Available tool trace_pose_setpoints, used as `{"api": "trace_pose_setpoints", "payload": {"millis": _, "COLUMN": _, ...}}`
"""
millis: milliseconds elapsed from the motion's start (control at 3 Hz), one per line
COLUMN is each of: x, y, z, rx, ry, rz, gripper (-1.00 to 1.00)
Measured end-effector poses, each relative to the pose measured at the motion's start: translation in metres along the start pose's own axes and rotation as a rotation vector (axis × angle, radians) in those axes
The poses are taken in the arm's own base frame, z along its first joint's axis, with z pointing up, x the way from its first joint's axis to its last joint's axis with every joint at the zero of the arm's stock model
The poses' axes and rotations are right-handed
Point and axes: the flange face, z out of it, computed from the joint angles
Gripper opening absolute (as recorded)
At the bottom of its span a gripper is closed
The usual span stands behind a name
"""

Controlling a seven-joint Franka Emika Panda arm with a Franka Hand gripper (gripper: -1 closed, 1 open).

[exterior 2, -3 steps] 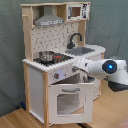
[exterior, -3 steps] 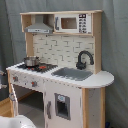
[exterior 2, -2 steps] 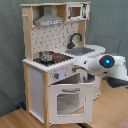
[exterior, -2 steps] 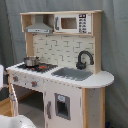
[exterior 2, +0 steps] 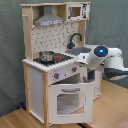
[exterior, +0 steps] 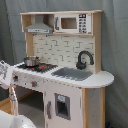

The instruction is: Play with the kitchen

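Observation:
The kitchen [exterior: 62, 50] is a tall white and light-wood toy with a grey hood [exterior: 39, 27], a microwave [exterior: 70, 23], a black faucet [exterior: 84, 59] and a grey sink [exterior: 72, 73]. A small metal pot [exterior: 31, 61] stands on the red-ringed stovetop. In the second exterior view, the kitchen [exterior 2: 37, 85] shows its windowed oven door [exterior 2: 67, 100], which stands slightly ajar. My white arm [exterior 2: 101, 51], with a blue light, reaches in from the second exterior view's right. The dark gripper [exterior 2: 90, 76] hangs beside the knob panel, just above the oven door's right edge.
A grey curtain hangs behind the kitchen. It stands on a wooden floor [exterior 2: 20, 120]. Part of my arm [exterior: 5, 75] shows at the first exterior view's left edge, and my white base [exterior: 12, 120] fills the lower-left corner.
My arm has shifted a little toward the kitchen front. The kitchen and the pot have not moved.

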Motion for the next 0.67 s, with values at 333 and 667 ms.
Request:
{"api": "trace_pose_setpoints", "payload": {"millis": 333, "x": -0.001, "y": -0.005, "z": 0.023, "rx": 0.108, "ry": 0.011, "rz": -0.05, "gripper": 1.0}}
{"api": "trace_pose_setpoints", "payload": {"millis": 667, "x": -0.005, "y": -0.007, "z": 0.051, "rx": 0.214, "ry": 0.018, "rz": -0.08, "gripper": 1.0}}
